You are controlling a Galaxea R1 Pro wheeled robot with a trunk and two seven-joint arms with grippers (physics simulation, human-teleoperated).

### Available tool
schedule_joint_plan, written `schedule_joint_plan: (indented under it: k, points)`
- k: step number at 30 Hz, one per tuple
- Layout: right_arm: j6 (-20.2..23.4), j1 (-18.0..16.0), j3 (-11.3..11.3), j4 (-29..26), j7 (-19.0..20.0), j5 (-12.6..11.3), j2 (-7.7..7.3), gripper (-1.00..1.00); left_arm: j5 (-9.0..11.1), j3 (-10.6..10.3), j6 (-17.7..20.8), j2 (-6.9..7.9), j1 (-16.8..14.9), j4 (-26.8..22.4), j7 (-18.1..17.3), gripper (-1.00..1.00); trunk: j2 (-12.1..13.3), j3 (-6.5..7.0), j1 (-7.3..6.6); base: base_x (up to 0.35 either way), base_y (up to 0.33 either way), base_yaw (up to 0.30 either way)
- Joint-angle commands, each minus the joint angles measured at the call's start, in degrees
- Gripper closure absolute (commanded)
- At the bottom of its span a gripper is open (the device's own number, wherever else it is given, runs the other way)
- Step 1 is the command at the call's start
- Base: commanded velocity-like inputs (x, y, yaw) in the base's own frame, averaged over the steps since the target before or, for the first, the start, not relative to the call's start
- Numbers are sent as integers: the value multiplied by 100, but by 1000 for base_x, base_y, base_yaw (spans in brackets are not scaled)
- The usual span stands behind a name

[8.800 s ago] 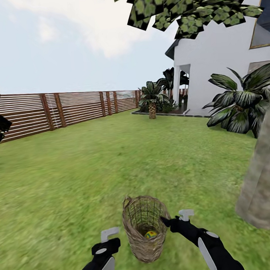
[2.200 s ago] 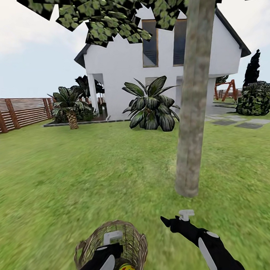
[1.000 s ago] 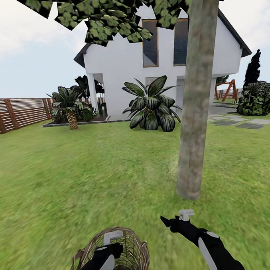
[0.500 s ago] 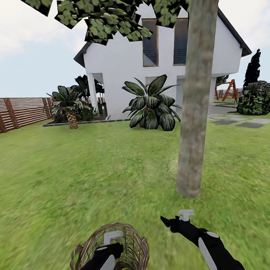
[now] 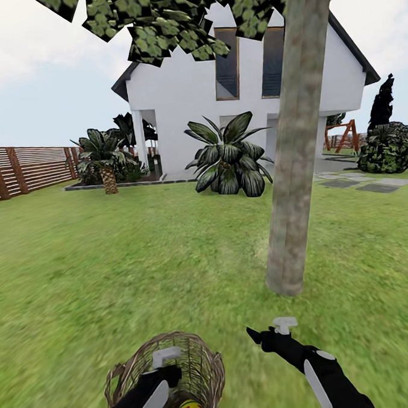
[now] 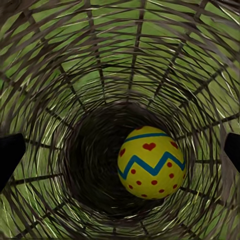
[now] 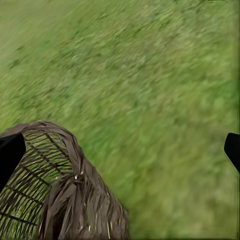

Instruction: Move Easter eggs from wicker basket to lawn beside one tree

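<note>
While the left gripper (image 5: pixel 167 358) hangs right over the mouth of the wicker basket (image 5: pixel 202 364) at the lower left of the frame, the job looks far from finished: one Easter egg (image 6: pixel 151 162) sits deep at the bottom of the weave, yellow with red dots and a blue zigzag, and no egg lies on the lawn (image 5: pixel 141 256) beside the tree (image 5: pixel 290 180), whose trunk rises just right of centre, near the basket. Left jaws stand wide apart, dark tips at either edge of the wrist picture, nothing between them but basket. Right gripper (image 5: pixel 273 331) hovers low over the grass at lower centre-right, jaws also spread and empty, the basket's rim just beside one tip. How many eggs remain is hard to call: only one shows, and the arm and the frame's bottom edge cut off much of the basket in the head view.
</note>
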Motion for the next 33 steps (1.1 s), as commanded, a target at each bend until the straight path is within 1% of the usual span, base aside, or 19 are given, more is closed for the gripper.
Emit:
schedule_joint_plan:
  k: [1, 2, 6, 19, 23, 28, 33]
  points:
    - [55, -3, -25, -6, 31, -46, 6, -100, 70, 11, 12, 4, -5, -9, 45, -100, -3, -7, -1, 0, 0, 0]
    - [55, -3, -25, -6, 31, -46, 6, -100, 101, 42, 12, 4, -5, -9, 45, -100, -3, -7, -1, 0, 0, 0]
    - [55, -3, -25, -6, 31, -46, 6, -100, 213, 42, 12, 4, -5, -9, 45, -100, -3, -7, -1, 0, 0, 0]
    - [55, -3, -25, -6, 31, -46, 6, -100, 213, 42, 12, 4, -5, -9, 45, -100, -3, -7, -1, 0, 0, 0]
    - [133, -7, -41, 6, 65, -64, -5, -100, 86, -79, -16, 32, 36, 121, 9, -100, -3, -19, -1, 0, 0, 0]
    - [163, -11, -46, 8, 73, -70, -9, -100, -72, -103, -22, 39, 46, 172, -4, -100, -3, -47, -1, 0, 0, 0]
    - [174, -12, -47, 11, 69, -71, -11, -100, -82, -108, -23, 41, 48, 180, -7, -100, -3, -79, -1, 0, 0, 0]
